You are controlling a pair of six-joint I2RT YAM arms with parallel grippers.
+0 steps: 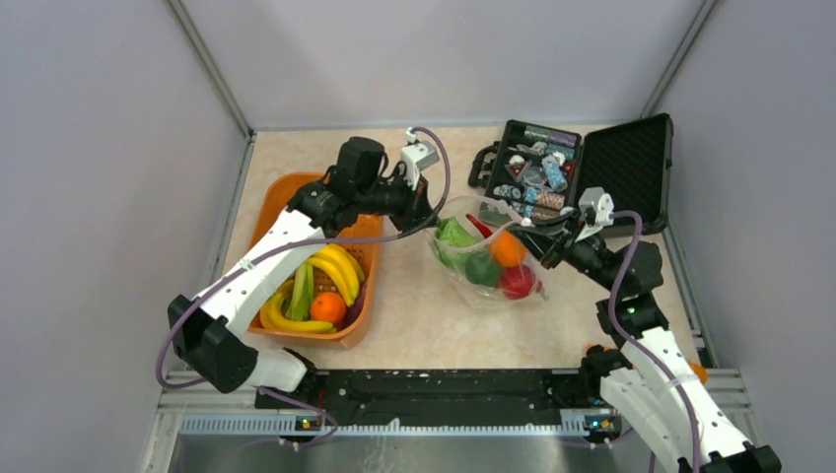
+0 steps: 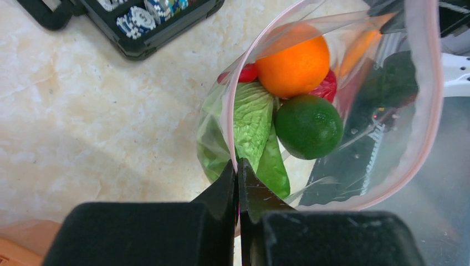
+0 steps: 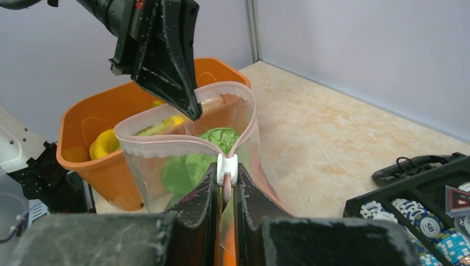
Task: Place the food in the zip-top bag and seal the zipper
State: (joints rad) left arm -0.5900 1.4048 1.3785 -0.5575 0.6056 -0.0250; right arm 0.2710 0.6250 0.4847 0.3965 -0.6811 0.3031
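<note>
We have the bag (image 1: pixel 483 258) in mid-table, between the tub (image 1: pixel 279 192) and the case (image 1: pixel 631 158), its mouth lifted by both arms. The left gripper (image 2: pixel 238 166) is pinched shut on the rim at the tub side. The right gripper (image 3: pixel 224 180) is clamped on the zipper (image 3: pixel 166 139) at its white slider (image 3: pixel 228 168), on the opposite side. Pulled apart like this, the mouth forms a wide loop (handy for dropping pieces in). Inside lie an orange (image 2: pixel 294 66), a lime (image 2: pixel 308 126), a leaf (image 2: pixel 252 119) and red bits. Bananas (image 1: pixel 335 271) lie in the tub, so we judge filling unfinished. One gripper must let go to fetch them, likely the left, nearest the tub.
</note>
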